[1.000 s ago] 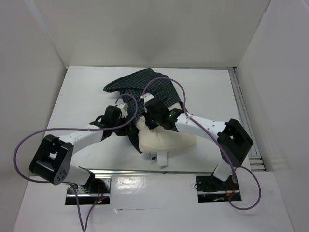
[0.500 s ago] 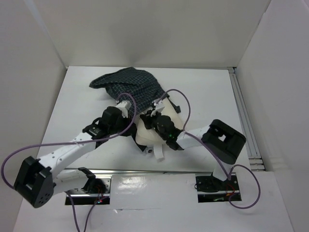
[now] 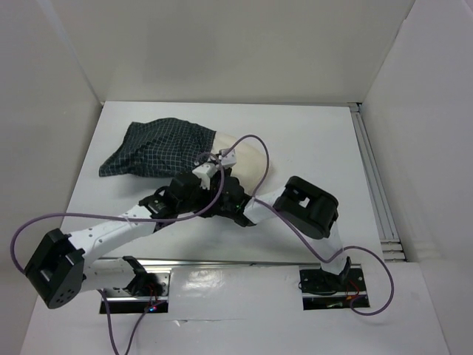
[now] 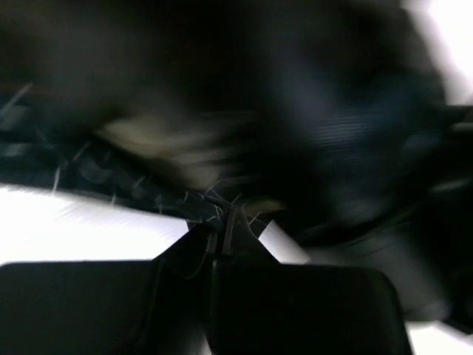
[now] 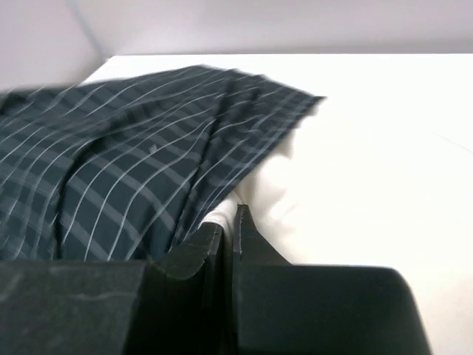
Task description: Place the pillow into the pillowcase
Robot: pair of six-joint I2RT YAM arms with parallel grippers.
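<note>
Where the two arms meet near the middle of the surface, both pincers sit side by side at the open end of the pillowcase. The left pincer has its fingers pressed together. Its wrist view is badly blurred, but checked cloth shows right at the tips, and whether any of it is pinched cannot be told. The right pincer is also closed, with its tips meeting just where the hem of the checked cloth falls against the pillow. Whether a fold is caught between them cannot be told either.

Outward from the pincers, the pillowcase lies with its long axis running left to right across the far half of the surface. Its closed end points left, tapers off, and sits slightly nearer the arms. Its mouth faces right. The pillow follows the same line. Most of it is under the dark green check, and only its cream right end is bare, sticking out of the mouth just beyond the pincers.

Both arms reach in from the near edge, the left from the left corner and the right bent sharply at its elbow. Purple cables loop beside them.
</note>
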